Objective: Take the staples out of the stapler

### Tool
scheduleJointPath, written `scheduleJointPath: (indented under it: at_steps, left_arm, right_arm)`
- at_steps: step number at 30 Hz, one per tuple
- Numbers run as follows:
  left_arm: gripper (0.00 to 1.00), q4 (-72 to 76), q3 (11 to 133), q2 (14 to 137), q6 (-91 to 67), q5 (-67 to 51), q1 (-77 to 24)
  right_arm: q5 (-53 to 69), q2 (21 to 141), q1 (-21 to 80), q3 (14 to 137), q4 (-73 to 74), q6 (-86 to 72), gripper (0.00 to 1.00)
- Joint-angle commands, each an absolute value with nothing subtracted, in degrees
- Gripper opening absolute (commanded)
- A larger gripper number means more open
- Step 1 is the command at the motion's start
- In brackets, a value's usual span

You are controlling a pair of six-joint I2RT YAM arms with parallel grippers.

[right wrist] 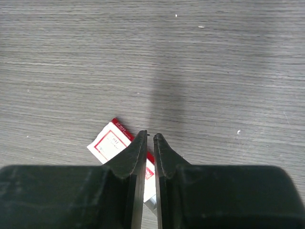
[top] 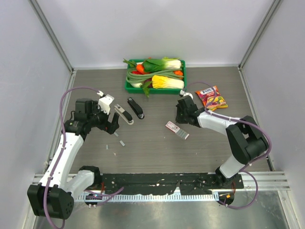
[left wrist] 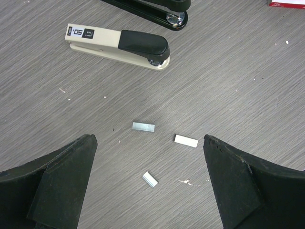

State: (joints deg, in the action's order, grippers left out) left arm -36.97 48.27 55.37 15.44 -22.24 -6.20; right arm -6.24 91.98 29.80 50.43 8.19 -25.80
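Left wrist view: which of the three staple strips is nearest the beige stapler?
The upper-left strip, directly below the beige stapler. The whiter strip lies further right; the smallest strip lies lowest in the frame.

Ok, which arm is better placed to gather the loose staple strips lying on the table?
Left. The left gripper hangs open directly over the staples, with the strips between its jaws. The right gripper is nearly closed over the red-and-white box, farther away.
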Motion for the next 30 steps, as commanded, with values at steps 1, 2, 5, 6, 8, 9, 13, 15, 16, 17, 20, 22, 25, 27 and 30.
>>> scheduleJointPath:
  at_steps: [1,2,5,6,8,9,13,15,16,17,20,22,25,27,30]
  left_arm:
    - [1.00,-36.2,48.2,54.4,16.0,-22.4,-5.9]
    - [1.00,-36.3,48.2,54.4,16.0,-22.3,-6.0]
    - [1.00,-36.3,48.1,54.4,16.3,-22.4,-6.0]
    - [1.00,-36.3,48.2,54.3,16.3,-22.3,-6.0]
    - [1.00,-36.3,48.3,54.3,16.3,-22.4,-6.0]
    - [1.00,-36.3,48.3,54.4,16.3,-22.4,-6.0]
    - [1.00,-36.2,48.5,54.6,16.4,-22.4,-6.0]
    - [1.00,-36.3,48.5,54.7,16.4,-22.4,-6.0]
    - [1.00,-36.2,48.5,54.7,16.4,-22.4,-6.0]
    - [1.00,-36.2,48.5,54.7,16.5,-22.5,-6.0]
    - [1.00,-36.2,48.5,54.6,16.5,-22.3,-6.0]
    - [1.00,-36.6,48.6,54.6,16.8,-22.2,-6.0]
    - [1.00,-36.8,48.7,54.4,17.0,-22.1,-6.0]
    - [1.00,-36.7,48.7,54.4,17.1,-22.2,-6.0]
    - [1.00,-36.8,48.7,54.3,17.1,-22.3,-6.0]
  right_arm:
    - [-7.5,93.2,29.4,50.2,6.3,-26.5,0.16]
    - [-7.1,93.7,29.4,50.2,6.2,-26.5,0.15]
    - [-5.9,94.9,29.4,50.2,6.0,-26.5,0.13]
    - [-5.6,95.2,29.4,50.2,6.1,-26.5,0.12]
    - [-4.9,95.7,29.4,49.9,5.8,-26.5,0.10]
    - [-4.0,95.9,29.4,49.4,5.5,-26.6,0.09]
    - [-3.0,95.5,30.8,47.8,4.9,-27.5,0.05]
    - [-3.1,95.1,32.5,46.9,4.7,-28.1,0.04]
    - [-3.2,94.9,33.2,46.4,4.4,-28.8,0.04]
    - [-3.4,94.7,33.9,46.1,4.1,-29.1,0.04]
    - [-4.2,94.6,36.8,44.9,3.6,-30.8,0.04]
    - [-4.8,94.3,38.5,44.6,3.3,-31.5,0.03]
    - [-5.4,93.9,39.7,44.0,3.2,-32.7,0.03]
    - [-5.7,93.4,39.9,43.8,3.3,-33.0,0.02]
    - [-5.8,92.1,40.3,43.4,4.1,-33.4,0.01]
